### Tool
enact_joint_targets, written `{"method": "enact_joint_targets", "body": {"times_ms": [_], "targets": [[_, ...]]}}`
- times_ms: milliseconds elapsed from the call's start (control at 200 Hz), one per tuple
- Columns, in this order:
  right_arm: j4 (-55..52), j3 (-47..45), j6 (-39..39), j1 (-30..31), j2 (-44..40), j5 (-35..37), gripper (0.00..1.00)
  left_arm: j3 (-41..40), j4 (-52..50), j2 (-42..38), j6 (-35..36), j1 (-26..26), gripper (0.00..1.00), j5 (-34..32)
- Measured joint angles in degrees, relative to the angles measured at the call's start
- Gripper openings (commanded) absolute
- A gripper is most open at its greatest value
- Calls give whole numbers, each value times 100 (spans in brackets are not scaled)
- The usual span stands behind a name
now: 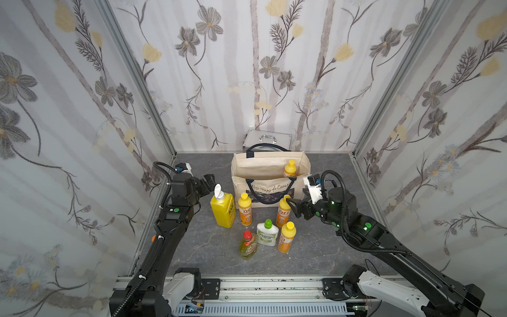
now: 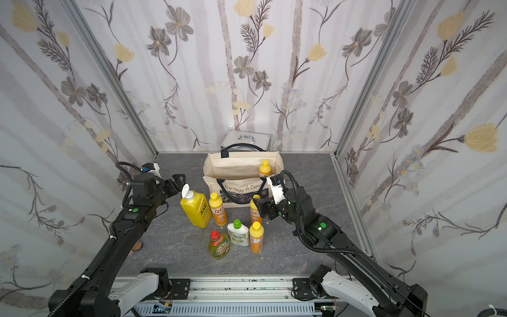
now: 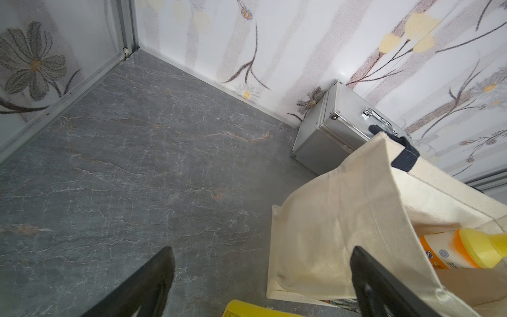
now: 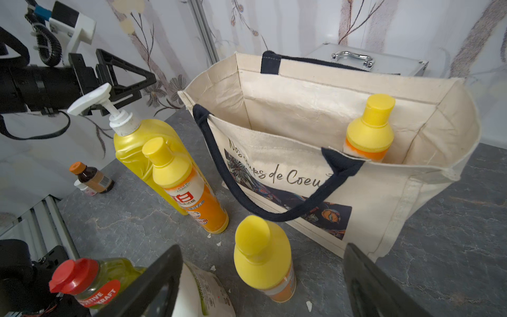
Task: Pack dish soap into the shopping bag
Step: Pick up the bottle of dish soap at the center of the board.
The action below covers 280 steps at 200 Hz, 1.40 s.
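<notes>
**A:** Where's the right gripper (image 1: 294, 208)?

**B:** High, in front of the shopping bag (image 1: 247, 167), fingers spread wide and empty. Dead ahead, framed between those fingers in the right wrist view, stands the near orange bottle (image 4: 263, 263). It's upright, cap up, just before the bag's printed face.

**A:** So its long axis is vertical?

**B:** Vertical, and the gripper comes at it from the side, tilted a little downward. I'd judge the right arm much the nearer, so a squeeze across the body looks like the call.

**A:** And the left gripper (image 1: 208, 181)?

**B:** Spread apart too, holding nothing. It hovers by the bag's left end, just behind the head of the yellow pump bottle (image 1: 222, 210).

**A:** Score so far?

**B:** One packed orange bottle (image 1: 289, 168) stands inside the bag at its right end. Six wait on the desk (image 1: 315, 247):
- the pump bottle
- the near orange one
- a second orange bottle (image 1: 244, 208) beside the pump
- a third orange bottle (image 1: 286, 237)
- the white green-capped bottle (image 1: 267, 233)
- the red-capped bottle (image 1: 248, 245)

**A:** Anything you can't make out?

**B:** In both top views a finger overlaps the near bottle's cap, and I can't tell whether it's touching or just short. The bag wall hides the packed bottle's lower half. The third orange bottle is out of the wrist view altogether. And the navy handle (image 4: 301, 205) droops over the bag's front, right by the likely lift path, so it could snag.
</notes>
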Motion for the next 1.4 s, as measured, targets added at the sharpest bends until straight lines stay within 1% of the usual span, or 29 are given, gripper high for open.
{"method": "enact_joint_targets", "body": {"times_ms": [190,315,470,749,844,944,1039,1189,1289,1399], "targets": [[533,-295,-203,-59,216,-57,89,-9,-4,-118,-4,0,100,26],[796,-334,-275,-177,393,-55,89,-42,-2,-240,9,0,100,-79],[1025,-398,-323,-254,647,-151,89,-61,0,-240,13,0,100,-85],[1425,-494,-337,-280,852,-407,89,-87,0,-186,13,0,100,-103],[1537,-494,-334,-295,990,-424,87,-101,0,-160,24,0,100,-118],[1580,-492,-334,-306,1132,-426,81,-101,0,-140,59,0,100,-120],[1606,-492,-334,-321,1185,-422,79,-103,0,-136,59,0,100,-120],[1676,-479,-332,-358,1239,-415,71,-136,9,-138,74,0,100,-122],[1679,-476,-330,-365,1266,-415,70,-181,20,-138,76,-9,100,-122],[1681,-476,-310,-365,1296,-426,66,-214,52,-109,76,-9,100,-140]]}}
